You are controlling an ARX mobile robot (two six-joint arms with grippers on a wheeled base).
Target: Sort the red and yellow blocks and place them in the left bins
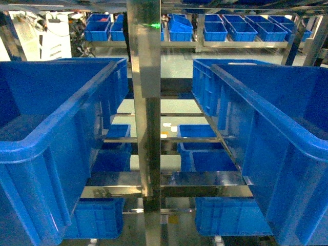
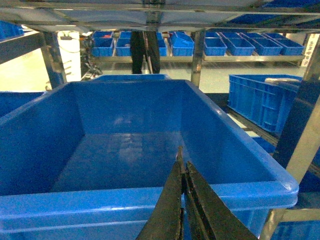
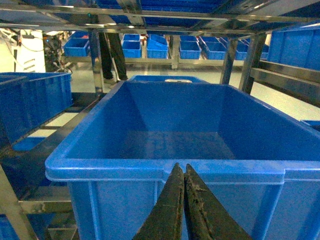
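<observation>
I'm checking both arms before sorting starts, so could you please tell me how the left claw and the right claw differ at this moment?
The left claw pokes over the near rim of its blue bin, tips above the bin's floor. The right claw sits lower, its tips level with the near rim of its own bin, outside it. Both are shut with nothing between the fingers, and both bins look empty as far as the floors show. No red or yellow block appears in any view.

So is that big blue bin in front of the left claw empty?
Empty: the left wrist view shows the bin's bare blue floor, no blocks.
</observation>
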